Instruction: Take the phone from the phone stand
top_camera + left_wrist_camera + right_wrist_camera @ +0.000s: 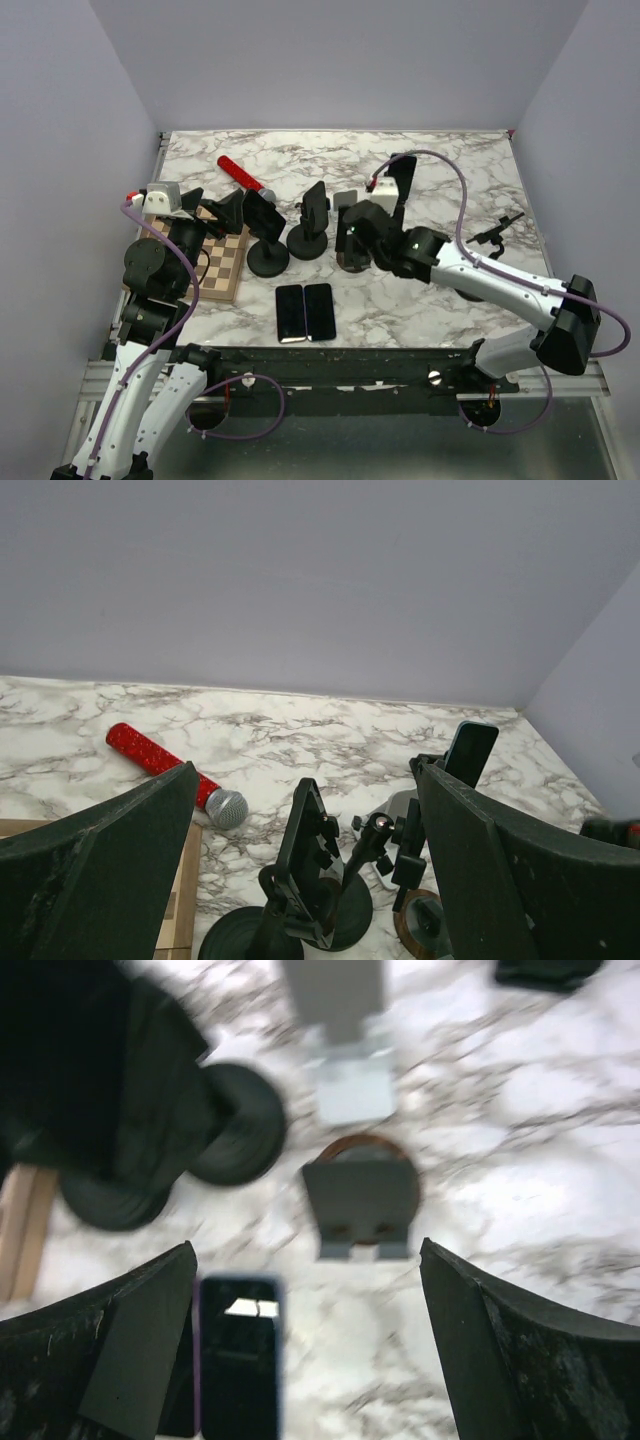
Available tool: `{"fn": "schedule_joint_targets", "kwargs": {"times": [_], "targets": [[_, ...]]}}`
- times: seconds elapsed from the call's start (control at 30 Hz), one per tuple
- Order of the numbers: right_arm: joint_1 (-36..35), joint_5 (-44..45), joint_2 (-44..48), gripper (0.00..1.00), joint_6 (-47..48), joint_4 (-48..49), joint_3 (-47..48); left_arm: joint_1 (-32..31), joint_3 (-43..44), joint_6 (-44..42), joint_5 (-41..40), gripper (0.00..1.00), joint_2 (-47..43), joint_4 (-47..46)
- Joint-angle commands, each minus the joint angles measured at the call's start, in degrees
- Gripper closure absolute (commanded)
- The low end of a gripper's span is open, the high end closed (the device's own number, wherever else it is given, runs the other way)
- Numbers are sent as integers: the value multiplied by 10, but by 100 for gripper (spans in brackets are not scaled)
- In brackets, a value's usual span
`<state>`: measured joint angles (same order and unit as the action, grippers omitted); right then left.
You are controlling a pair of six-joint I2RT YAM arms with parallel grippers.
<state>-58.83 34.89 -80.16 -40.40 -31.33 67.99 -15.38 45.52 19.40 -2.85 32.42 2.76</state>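
Note:
Two black round-base phone stands stand mid-table. The left one (267, 258) carries a dark phone (262, 214) in its clamp, seen edge-on in the left wrist view (303, 852). The other stand (306, 240) has a dark slab (315, 204) on top; I cannot tell if it is a phone. My left gripper (232, 212) is open and empty, just left of the left stand. My right gripper (356, 238) is open and empty, above a grey stand on a brown base (360, 1203). Two phones (304, 312) lie flat side by side in front.
A red microphone (244, 177) lies at the back. A wooden chessboard (218, 262) is under the left arm. A grey-white stand (346, 201), an upright dark phone (401, 184) and a small black object (499, 230) are on the right side.

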Motion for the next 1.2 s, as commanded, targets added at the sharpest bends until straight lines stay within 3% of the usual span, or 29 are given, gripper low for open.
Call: {"fn": "schedule_joint_targets", "kwargs": {"times": [0.0, 0.17, 0.3, 0.43, 0.57, 0.67, 1.17], "targets": [[86, 41, -19, 0, 67, -34, 30, 3, 0, 2, 1, 2, -2, 1], [193, 26, -38, 0, 98, -2, 53, 3, 0, -1, -1, 2, -2, 1], [286, -59, -98, 0, 123, 39, 97, 4, 1, 1, 7, 1, 2, 1], [325, -81, -185, 0, 168, 86, 148, 3, 0, 0, 3, 2, 1, 1], [368, -132, -272, 0, 160, 66, 231, 3, -1, -2, 0, 2, 3, 1], [380, -161, -306, 0, 167, 77, 260, 3, 0, -1, 3, 2, 4, 1], [389, -97, -366, 4, 181, 64, 312, 3, -1, 0, 4, 2, 7, 0]]}}
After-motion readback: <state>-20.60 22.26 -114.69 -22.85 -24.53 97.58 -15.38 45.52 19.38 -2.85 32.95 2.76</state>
